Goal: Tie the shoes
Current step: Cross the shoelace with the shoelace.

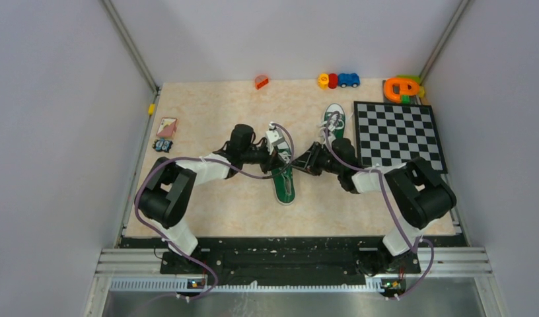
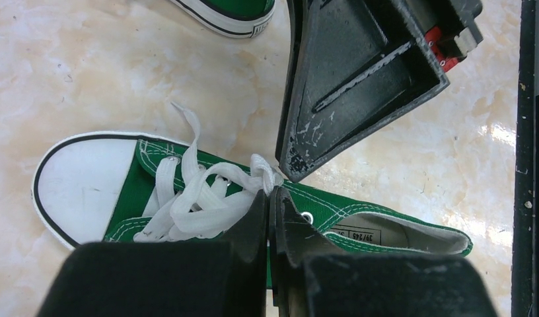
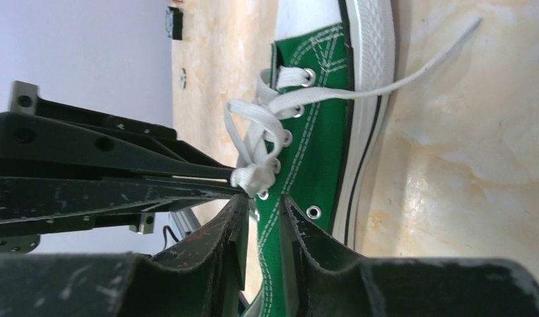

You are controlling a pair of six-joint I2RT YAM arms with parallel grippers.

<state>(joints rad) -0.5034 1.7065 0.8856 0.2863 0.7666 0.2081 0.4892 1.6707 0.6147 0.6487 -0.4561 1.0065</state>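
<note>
left jaws pinch lace (image 3: 252,176); right jaws part open over shoe (image 3: 320,132)

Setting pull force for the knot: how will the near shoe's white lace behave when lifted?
Probably floppy: the white lace lies in slack loops over the near shoe, one end trailing onto the table. Likely light, flat and woven, so it should pinch without slipping.

A small printed size label (image 2: 354,235) on the insole of the green sneaker (image 2: 333,208), at about five o'clock in the left wrist view, appears to read "39/245"; the rest is cut off. On the second sneaker (image 2: 230,8), at twelve o'clock, a heel patch (image 2: 259,29) carries print too small to read.
</note>
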